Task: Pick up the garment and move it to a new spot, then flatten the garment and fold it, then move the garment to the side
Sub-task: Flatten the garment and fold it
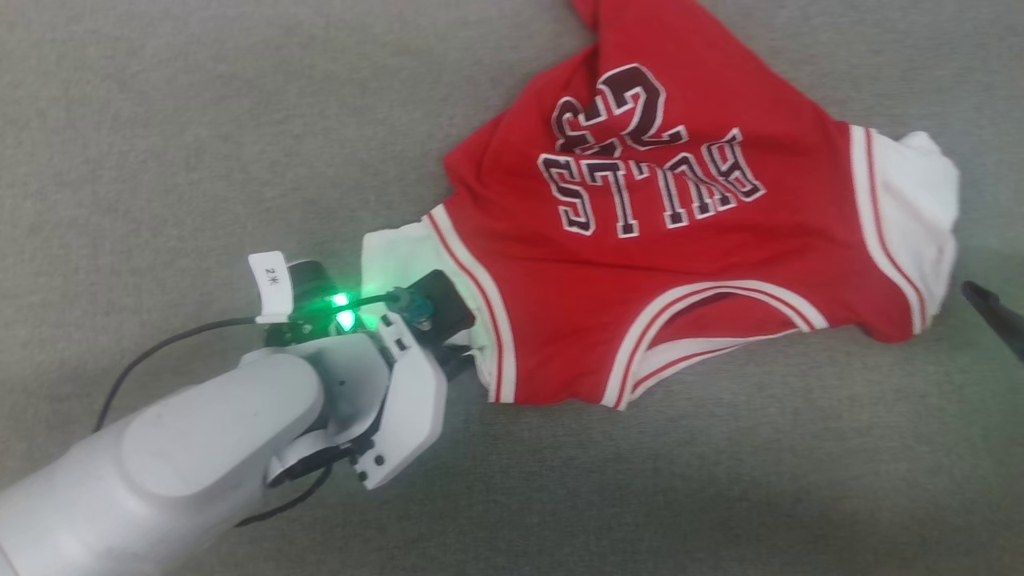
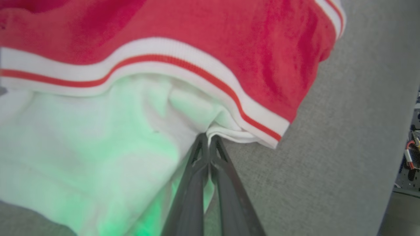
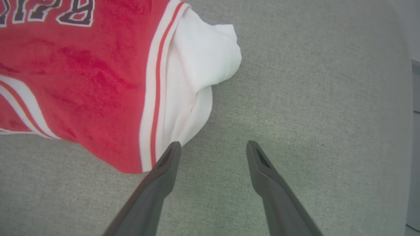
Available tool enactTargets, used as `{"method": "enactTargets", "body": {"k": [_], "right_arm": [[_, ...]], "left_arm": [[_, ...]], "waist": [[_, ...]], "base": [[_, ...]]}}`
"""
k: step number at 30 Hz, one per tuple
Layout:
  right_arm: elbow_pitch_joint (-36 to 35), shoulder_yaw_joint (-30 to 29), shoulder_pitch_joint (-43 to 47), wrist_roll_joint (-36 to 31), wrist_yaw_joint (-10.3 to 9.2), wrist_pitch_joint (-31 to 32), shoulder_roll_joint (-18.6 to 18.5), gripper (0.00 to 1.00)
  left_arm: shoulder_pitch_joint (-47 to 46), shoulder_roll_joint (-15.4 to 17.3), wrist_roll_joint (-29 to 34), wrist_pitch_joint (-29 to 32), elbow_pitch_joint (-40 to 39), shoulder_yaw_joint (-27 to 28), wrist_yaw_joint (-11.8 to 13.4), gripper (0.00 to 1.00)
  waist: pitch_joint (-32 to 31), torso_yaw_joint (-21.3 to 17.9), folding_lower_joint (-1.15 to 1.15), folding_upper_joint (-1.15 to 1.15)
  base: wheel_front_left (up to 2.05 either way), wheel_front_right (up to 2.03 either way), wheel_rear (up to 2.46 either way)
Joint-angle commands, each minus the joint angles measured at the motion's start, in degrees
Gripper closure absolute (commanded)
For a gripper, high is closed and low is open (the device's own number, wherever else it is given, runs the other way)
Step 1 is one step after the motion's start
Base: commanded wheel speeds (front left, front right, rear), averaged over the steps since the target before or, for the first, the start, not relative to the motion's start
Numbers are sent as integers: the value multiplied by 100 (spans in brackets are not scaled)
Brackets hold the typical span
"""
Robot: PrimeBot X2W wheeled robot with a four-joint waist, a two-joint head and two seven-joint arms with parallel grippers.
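Left gripper point(image 2: 208, 137) pinches garment point(image 1: 624, 272) sleeve edge — surface point(image 3: 311, 98) beyond.

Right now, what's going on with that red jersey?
The robot is working on the jersey, which lies crumpled, print up, on the grey surface. Its left gripper is shut on one white sleeve. The right gripper is open beside the other sleeve, holding nothing.

White forearm point(image 1: 184, 448), dark fingers point(image 2: 190, 196)
A black cable point(image 1: 160, 346), green light point(image 1: 342, 302) and white tag point(image 1: 269, 282) are carried behind the left gripper point(image 2: 207, 137).
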Motion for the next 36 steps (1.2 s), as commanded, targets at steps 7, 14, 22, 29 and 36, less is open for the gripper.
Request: {"method": "enactTargets", "body": {"k": [7, 14, 22, 29, 36], "right_arm": [[357, 442, -622, 520, 0, 719, -283, 0], [824, 962, -792, 704, 0, 686, -233, 100], [918, 1093, -835, 1104, 0, 300, -250, 100], [614, 196, -508, 1840, 0, -49, -253, 100], [239, -1089, -551, 2528, 1, -35, 75, 100]], "left_arm": [[1, -419, 163, -127, 124, -154, -9, 100], [-108, -535, 74, -345, 284, -151, -4, 100], [-144, -437, -405, -1186, 576, -30, 5, 100], [185, -205, -1068, -2597, 538, 554, -1, 100], [72, -23, -1776, -3153, 236, 1210, -1, 100]], "waist": [[332, 356, 0, 0], [382, 454, 0, 0], [102, 419, 0, 0], [-494, 518, 0, 0], [-613, 729, 0, 0]], "base": [[0, 0, 0], [0, 0, 0], [0, 0, 0], [0, 0, 0], [0, 0, 0]]}}
